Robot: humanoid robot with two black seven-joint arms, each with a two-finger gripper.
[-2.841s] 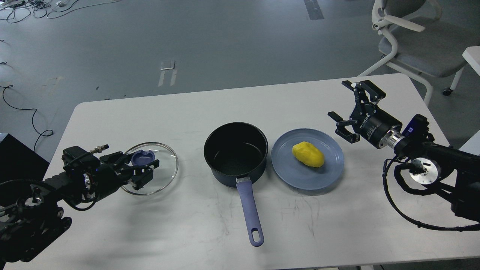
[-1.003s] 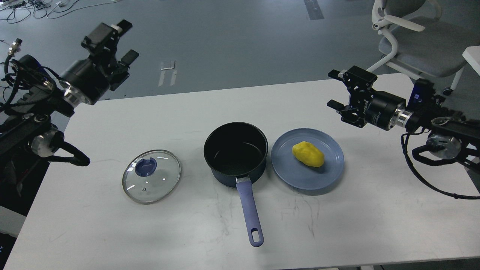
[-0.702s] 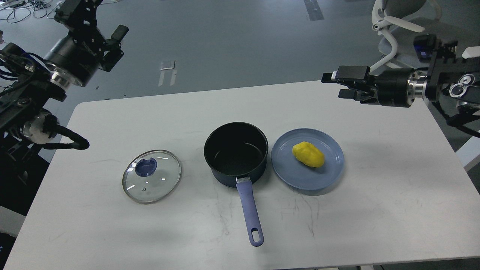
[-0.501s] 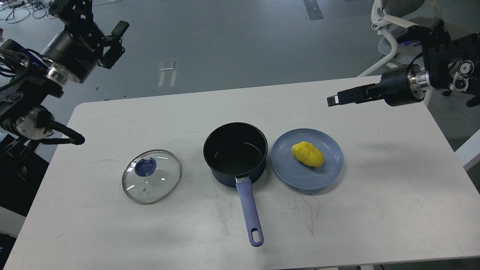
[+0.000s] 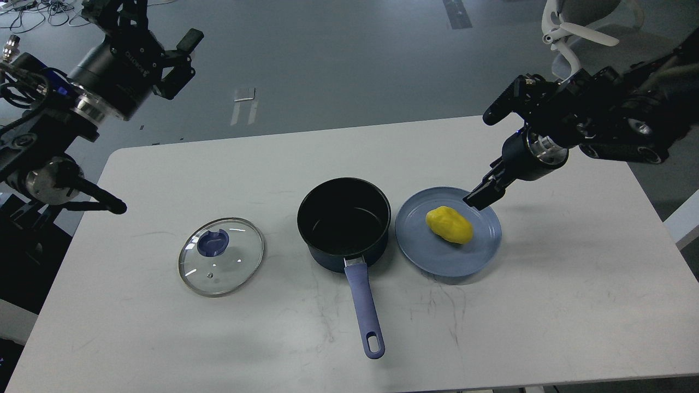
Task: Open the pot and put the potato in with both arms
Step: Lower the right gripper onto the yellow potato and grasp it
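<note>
The pot (image 5: 344, 221) stands open at the table's middle, black inside and empty, its periwinkle handle (image 5: 363, 305) pointing toward me. The yellow potato (image 5: 449, 224) lies on a flat blue plate (image 5: 437, 263) just right of the pot. My right gripper (image 5: 478, 197) points down over the plate's far rim, close to the potato's upper right and apart from it; its fingers merge into one dark tip. My left gripper (image 5: 159, 34) is raised high beyond the table's far left corner, fingers spread and empty.
The glass lid (image 5: 220, 256) with a blue knob lies flat on the white table (image 5: 546, 295), left of the pot. A white office chair (image 5: 570, 35) stands behind the far right corner. Cables lie on the floor at top left.
My left gripper let go of the lid and rose to the far upper left. My right gripper rose, turned and has now swung down to the plate's far rim by the potato.
</note>
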